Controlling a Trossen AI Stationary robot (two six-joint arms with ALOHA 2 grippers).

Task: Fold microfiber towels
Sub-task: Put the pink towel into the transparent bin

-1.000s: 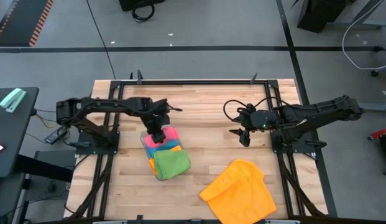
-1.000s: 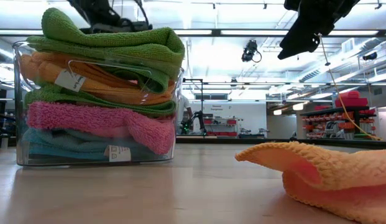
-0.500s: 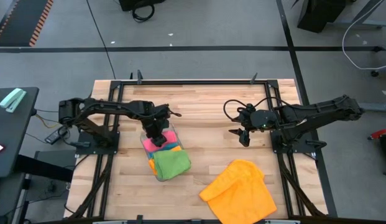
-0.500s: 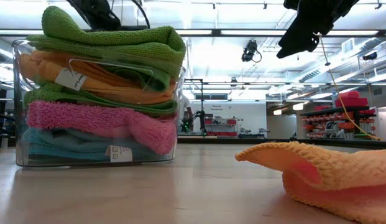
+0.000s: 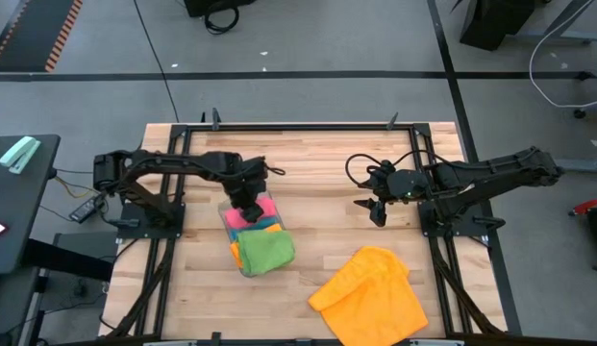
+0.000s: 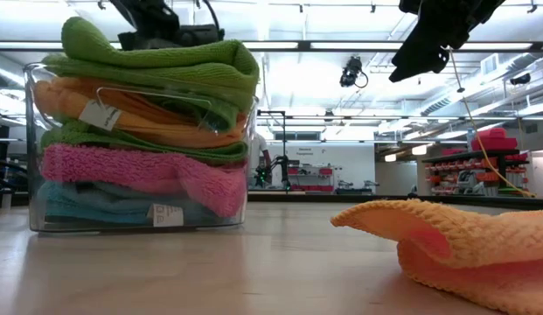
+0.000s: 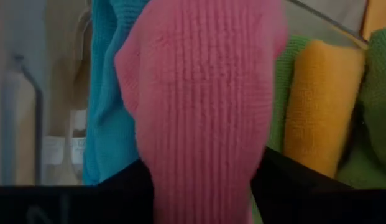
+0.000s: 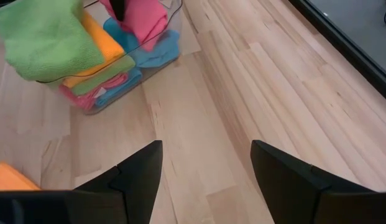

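1. Two arms on my screens, and I start at the left: the left claw (image 5: 248,204) is down over the far end of the clear plastic tray (image 5: 242,270), right above the pink towel (image 5: 242,217).
2. My left wrist view shows that pink towel (image 7: 202,112) bulging between the two dark fingers (image 7: 121,186), with a blue towel (image 7: 109,93) on one side and orange (image 7: 320,106) and green folds on the other. I cannot tell whether the fingers are pinching it or just straddling it.
3. I judge the step in hand as setting the pink towel down in the tray. The stack is loosely piled in flat layers, with the green towel (image 5: 264,252) at the near end.
4. Next move, as I see it: open the fingers fully and leave the pink fold in the tray so the neighbours and the tray stay put.
5. Moving right: the right claw (image 5: 377,213) hangs wide and empty above bare tabletop (image 5: 317,173).
6. Far right and near me, one orange towel (image 5: 370,293) lies rumpled and loosely doubled over, well apart from the tray.
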